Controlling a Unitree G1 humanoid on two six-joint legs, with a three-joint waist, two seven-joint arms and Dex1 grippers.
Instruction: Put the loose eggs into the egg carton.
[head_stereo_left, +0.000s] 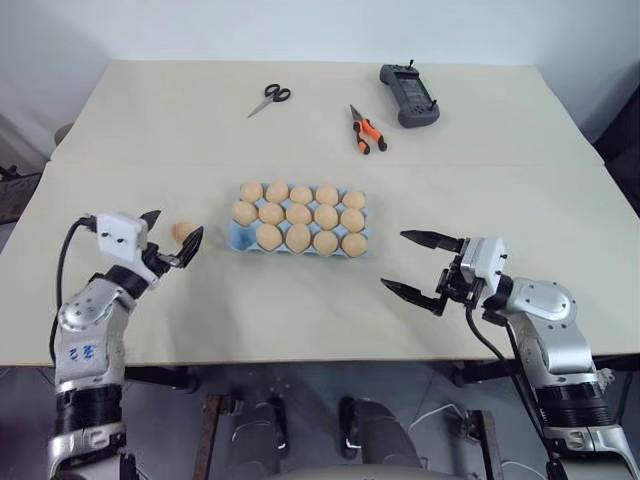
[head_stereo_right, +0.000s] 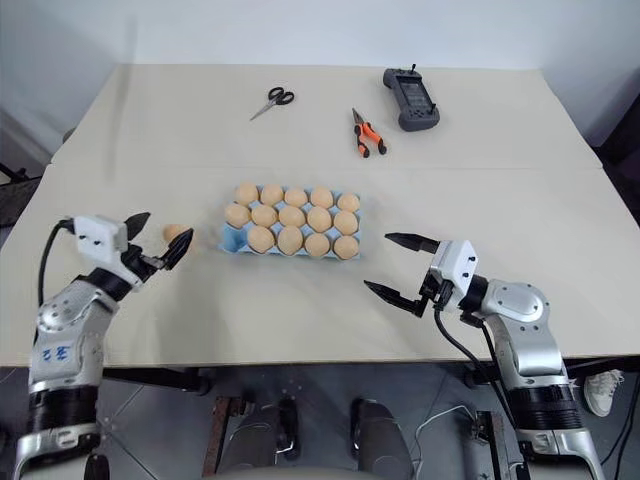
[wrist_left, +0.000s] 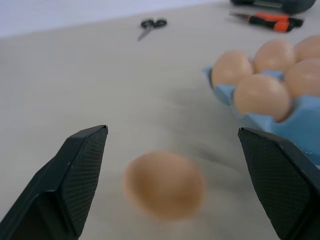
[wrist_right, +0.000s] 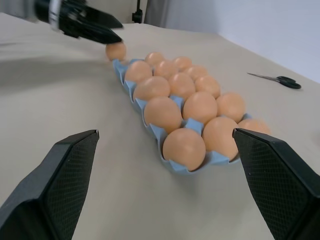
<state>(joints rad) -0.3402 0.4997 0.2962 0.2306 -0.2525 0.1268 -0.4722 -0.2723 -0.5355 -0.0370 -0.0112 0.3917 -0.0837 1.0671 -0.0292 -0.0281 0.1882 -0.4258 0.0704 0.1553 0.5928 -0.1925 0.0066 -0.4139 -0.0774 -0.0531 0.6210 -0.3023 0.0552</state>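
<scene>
The light blue egg carton (head_stereo_left: 237, 236) lies in the middle of the table with eggs in nearly all its cups; the near left corner cup holds none. One loose egg (head_stereo_left: 181, 231) rests on the table just left of the carton. My left gripper (head_stereo_left: 172, 232) is open, one finger on each side of that egg (wrist_left: 164, 185), not touching it. Right of the carton and nearer the front edge, my right gripper (head_stereo_left: 393, 260) hangs open and empty, pointing toward the carton (wrist_right: 167, 161).
At the back of the table (head_stereo_left: 140, 130) lie black scissors (head_stereo_left: 270, 98), orange-handled pliers (head_stereo_left: 367, 130) and a dark handheld device (head_stereo_left: 408, 95). The table's front edge runs just below both arms.
</scene>
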